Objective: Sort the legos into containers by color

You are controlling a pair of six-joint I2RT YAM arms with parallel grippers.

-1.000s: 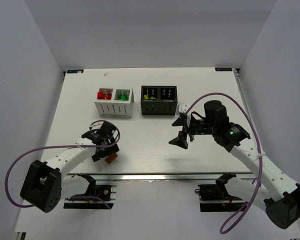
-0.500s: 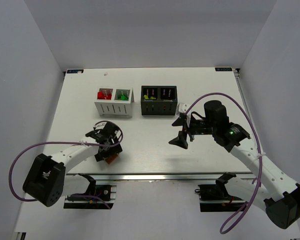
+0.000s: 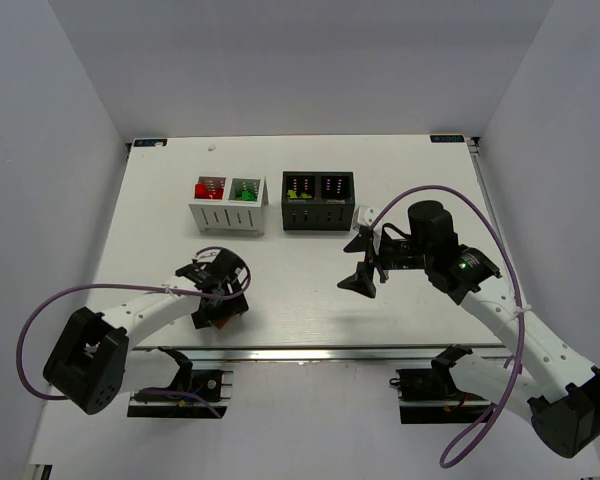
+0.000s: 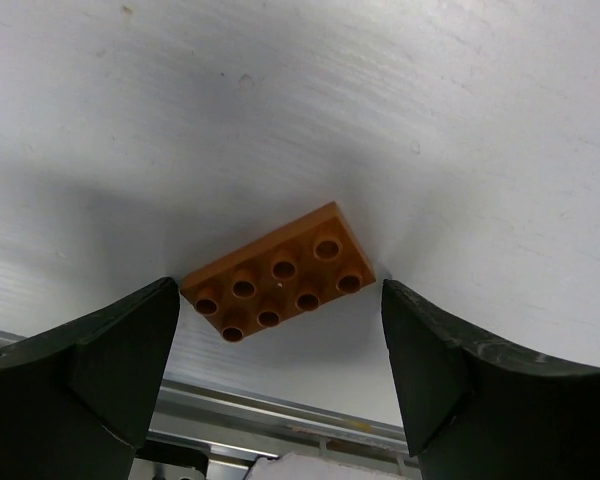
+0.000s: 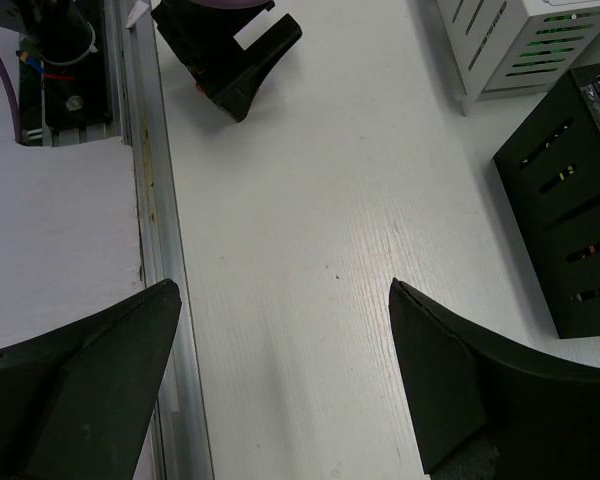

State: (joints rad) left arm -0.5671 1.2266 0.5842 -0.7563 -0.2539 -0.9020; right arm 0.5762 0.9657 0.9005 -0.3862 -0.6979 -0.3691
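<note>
A brown-orange lego (image 4: 278, 272) lies flat, studs up, near the table's front edge. My left gripper (image 4: 280, 300) is open, and its jaws stand on either side of the lego without touching it. In the top view the left gripper (image 3: 218, 310) hides most of the lego. My right gripper (image 3: 363, 262) is open and empty over mid-table; it also shows in the right wrist view (image 5: 285, 300). The white container (image 3: 228, 203) holds red legos (image 3: 209, 188) on the left and green legos (image 3: 245, 188) on the right. The black container (image 3: 319, 201) holds yellow-green legos (image 3: 300, 186) on the left.
A metal rail (image 4: 280, 415) runs along the table's front edge just below the lego. The right wrist view shows the left gripper (image 5: 230, 50), the white container (image 5: 540, 40), the black container (image 5: 570, 200) and the rail (image 5: 145, 200).
My left gripper has moved right and toward the front edge, and now stands over the brown-orange lego. The right arm has not moved.
</note>
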